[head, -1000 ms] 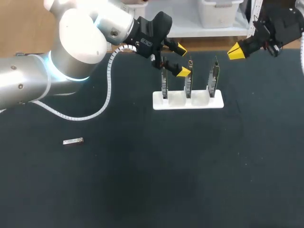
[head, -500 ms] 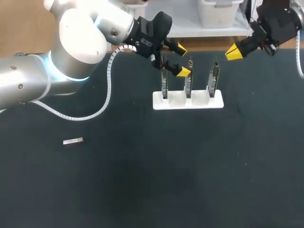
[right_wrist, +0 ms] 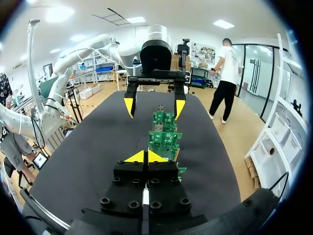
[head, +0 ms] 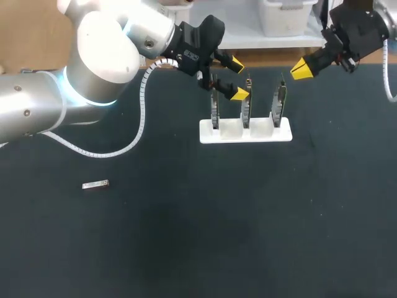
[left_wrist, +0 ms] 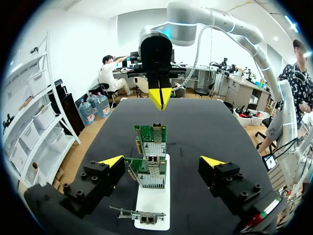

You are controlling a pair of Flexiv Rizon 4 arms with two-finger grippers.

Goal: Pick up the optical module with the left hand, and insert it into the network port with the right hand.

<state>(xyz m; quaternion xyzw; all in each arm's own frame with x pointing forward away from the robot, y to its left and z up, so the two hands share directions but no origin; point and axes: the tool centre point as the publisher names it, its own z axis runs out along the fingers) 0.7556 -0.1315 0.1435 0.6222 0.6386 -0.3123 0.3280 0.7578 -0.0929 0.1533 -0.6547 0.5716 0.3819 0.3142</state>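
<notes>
Left gripper (head: 237,79) hangs with its fingers spread wide and nothing between them, just over the white rack (head: 245,131) that holds three green network cards (left_wrist: 151,142) upright. In its wrist view the cards stand ahead of the gap between the yellow tips. Right gripper (head: 301,69) hovers facing it across the rack, above the far card, with its tips pressed together on nothing. The optical module (head: 95,184), a small silver bar, lies flat on the dark surface (head: 248,217), well apart from the left gripper and outside its wrist view.

The pick has not begun, and I judge the risks start with leaving the rack. A low sweep could catch a card's top edge and tip the rack. The module is thin and lies flat, so an off-centre descent may skid it away. A grasp across its middle could leave the right gripper too little to take hold of. With both grippers near the cards, they could also collide.

No writing can be made out on the module, cards or rack.
</notes>
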